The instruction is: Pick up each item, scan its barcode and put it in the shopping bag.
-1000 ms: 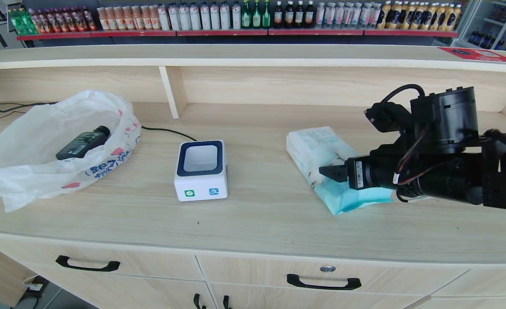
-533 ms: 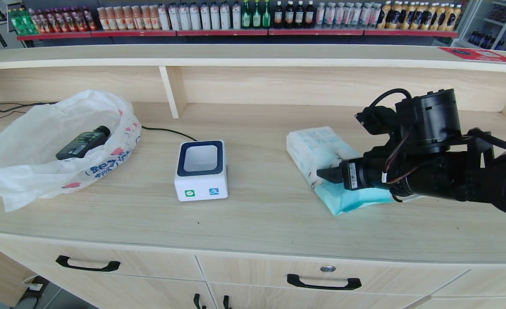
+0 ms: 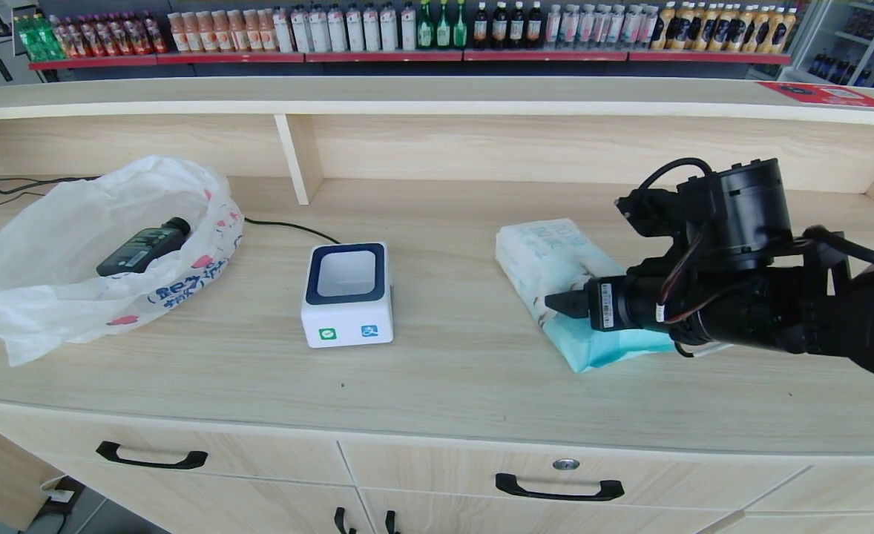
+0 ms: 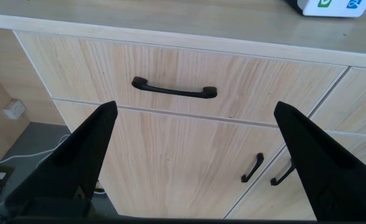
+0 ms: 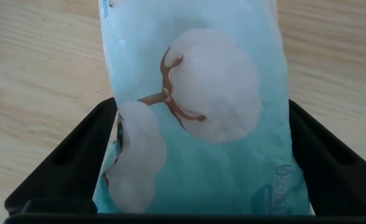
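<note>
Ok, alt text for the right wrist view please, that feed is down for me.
A teal and white tissue pack lies on the pale wooden counter between the right gripper's two black fingers, which stand apart, one on each side of it. Whether they press it cannot be told.

Bottle row (image 3: 437, 26) lining red shelf along top of frame; red mat (image 3: 826, 94) lying upper right; wooden divider (image 3: 300, 159) standing upper centre; black drawer handle (image 3: 559, 494) showing at bottom.
</note>
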Robot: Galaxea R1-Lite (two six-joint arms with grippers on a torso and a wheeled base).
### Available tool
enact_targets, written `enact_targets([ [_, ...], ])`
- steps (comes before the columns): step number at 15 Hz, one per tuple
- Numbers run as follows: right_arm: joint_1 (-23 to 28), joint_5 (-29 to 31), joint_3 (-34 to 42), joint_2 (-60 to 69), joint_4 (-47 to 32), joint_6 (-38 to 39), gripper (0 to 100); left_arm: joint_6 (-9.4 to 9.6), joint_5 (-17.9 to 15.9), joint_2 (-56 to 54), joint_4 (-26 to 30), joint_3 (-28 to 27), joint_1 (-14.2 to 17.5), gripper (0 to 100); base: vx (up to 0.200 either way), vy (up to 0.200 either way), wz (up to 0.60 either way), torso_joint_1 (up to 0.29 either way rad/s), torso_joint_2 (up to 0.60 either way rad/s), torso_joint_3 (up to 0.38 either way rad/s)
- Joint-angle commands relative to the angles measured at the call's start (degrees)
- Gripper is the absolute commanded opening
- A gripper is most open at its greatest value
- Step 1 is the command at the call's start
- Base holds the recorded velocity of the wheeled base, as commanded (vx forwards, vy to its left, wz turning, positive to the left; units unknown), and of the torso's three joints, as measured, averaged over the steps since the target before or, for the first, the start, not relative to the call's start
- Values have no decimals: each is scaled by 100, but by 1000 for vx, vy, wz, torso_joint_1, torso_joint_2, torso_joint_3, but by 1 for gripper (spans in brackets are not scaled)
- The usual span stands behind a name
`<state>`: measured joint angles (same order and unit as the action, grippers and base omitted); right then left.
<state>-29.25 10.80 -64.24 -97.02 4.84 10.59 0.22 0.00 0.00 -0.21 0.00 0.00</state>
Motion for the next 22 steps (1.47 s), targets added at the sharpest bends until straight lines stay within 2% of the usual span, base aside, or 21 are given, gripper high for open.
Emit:
enact_targets([
  [1,-152,-8,0,-27,-9,303,100,-4,0,0,-6,0,0,100,0,0,0,0,0,0],
  [9,-187,10,61,-106,35,435,100,4,0,0,-6,0,0,100,0,0,0,0,0,0],
  [10,-187,19,70,-115,79,426,0,4,0,0,-6,0,0,100,0,0,0,0,0,0],
  [22,-152,80,26,237,263,373,0,-4,0,0,12,0,0,100,0,0,0,0,0,0],
])
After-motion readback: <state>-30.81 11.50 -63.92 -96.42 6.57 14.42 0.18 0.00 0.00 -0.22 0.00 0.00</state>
